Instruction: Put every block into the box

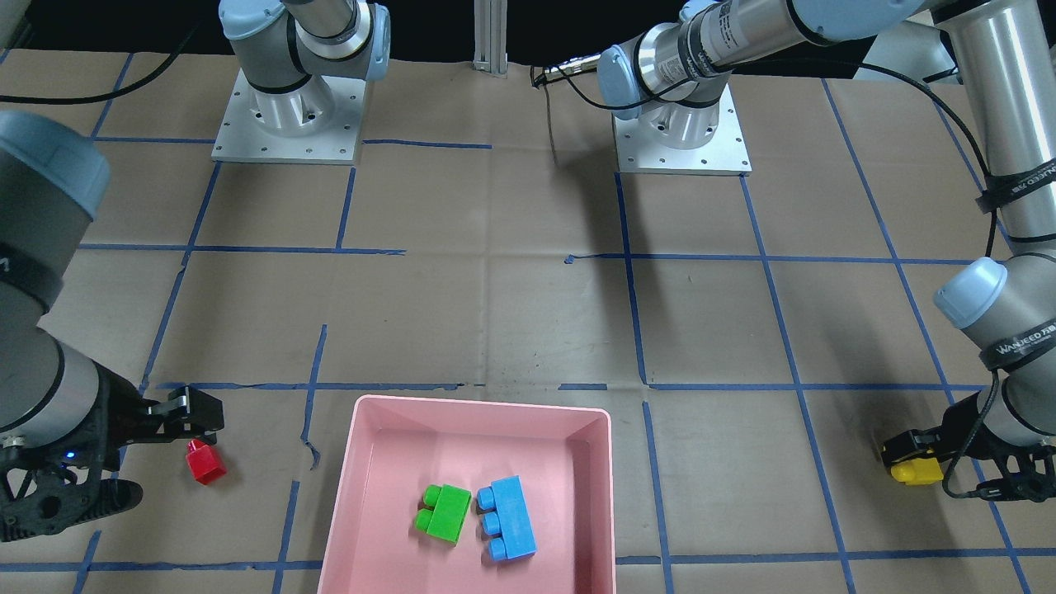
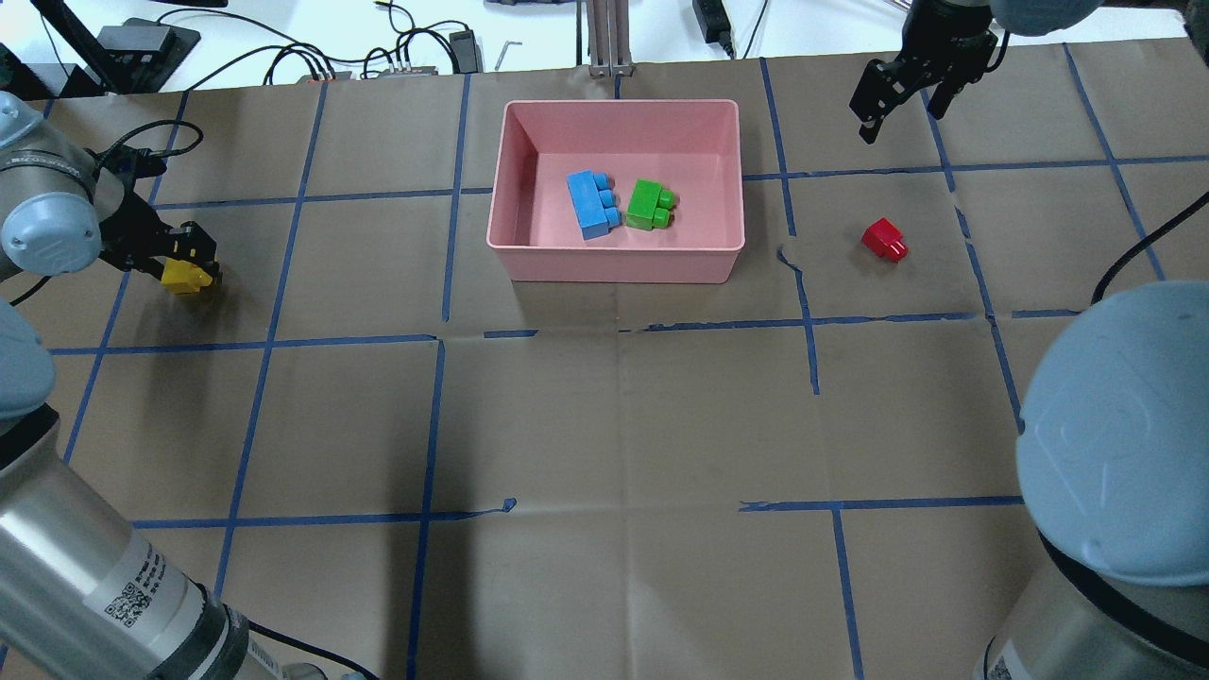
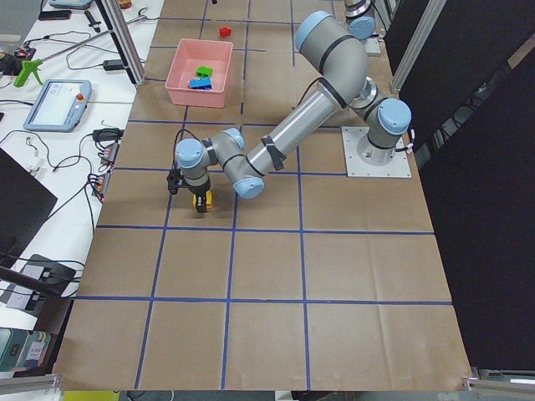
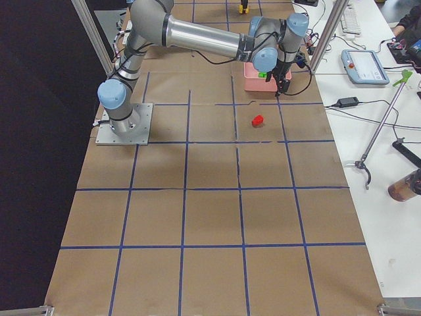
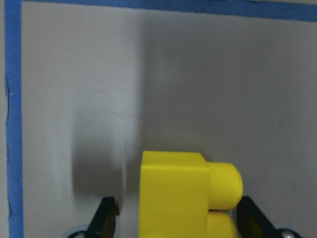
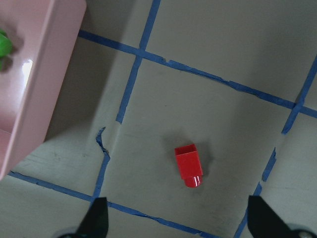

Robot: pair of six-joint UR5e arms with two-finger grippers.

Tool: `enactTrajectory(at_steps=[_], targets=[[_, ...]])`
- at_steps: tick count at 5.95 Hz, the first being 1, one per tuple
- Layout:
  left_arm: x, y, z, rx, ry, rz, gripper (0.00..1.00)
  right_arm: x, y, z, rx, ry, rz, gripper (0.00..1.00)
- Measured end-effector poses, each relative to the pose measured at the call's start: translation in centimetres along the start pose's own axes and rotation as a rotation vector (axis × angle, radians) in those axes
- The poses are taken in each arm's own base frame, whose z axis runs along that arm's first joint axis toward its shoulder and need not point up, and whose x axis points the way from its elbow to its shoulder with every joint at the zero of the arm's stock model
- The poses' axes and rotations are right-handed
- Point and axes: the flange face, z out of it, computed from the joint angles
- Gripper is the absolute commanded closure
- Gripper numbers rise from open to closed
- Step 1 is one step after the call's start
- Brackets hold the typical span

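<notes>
The pink box stands at the table's far middle. It holds the green block and the light blue block side by side. The yellow block lies on the table at the far left. My left gripper is low around it, and in the left wrist view the fingers stand on either side of the yellow block, open with a gap on one side. The red block lies right of the box. My right gripper is open and empty, raised above and beyond it. The red block shows in the right wrist view.
Brown paper with blue tape lines covers the table. The two arm bases stand at the robot's edge. Cables and devices lie beyond the table's far edge. A torn tape line runs between box and red block.
</notes>
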Motion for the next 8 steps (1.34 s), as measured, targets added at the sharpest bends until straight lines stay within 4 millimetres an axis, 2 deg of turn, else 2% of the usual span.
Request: enactTrajectory(at_steps=[1,2,3,4,5,6,7,8], targets=[[0.0,0.0,0.0,0.0,0.001,0.0,0.92,1.0,1.0,3.2,0.014,0.008,-0.068,0.01],[0.0,0.0,-0.1,0.0,-0.002,0.0,0.97,1.3,2.1,6.7,0.032,0.02,-0.114,0.01],[0.6,-0.2,-1.1,0.014,-0.009,0.004,0.99,0.8,3.3,10.3,0.045,0.029,-0.136,0.01],[2.6,-0.6,-3.2,0.043,-0.013,0.008,0.99,0.3,4.4,13.1,0.051,0.034,-0.142,0.01],[6.5,-1.1,-6.2,0.082,-0.013,-0.014,0.99,0.2,5.0,14.7,0.052,0.038,-0.142,0.02],[12.4,-1.3,-9.8,0.128,-0.009,-0.053,0.99,0.2,5.2,15.5,0.048,0.04,-0.14,0.12],[20.0,-1.2,-13.2,0.174,0.025,-0.099,0.99,0.3,5.3,15.8,0.044,0.043,-0.134,0.13],[27.4,-0.7,-15.4,0.2,0.112,-0.163,0.99,0.6,5.5,15.9,0.043,0.043,-0.125,0.2]])
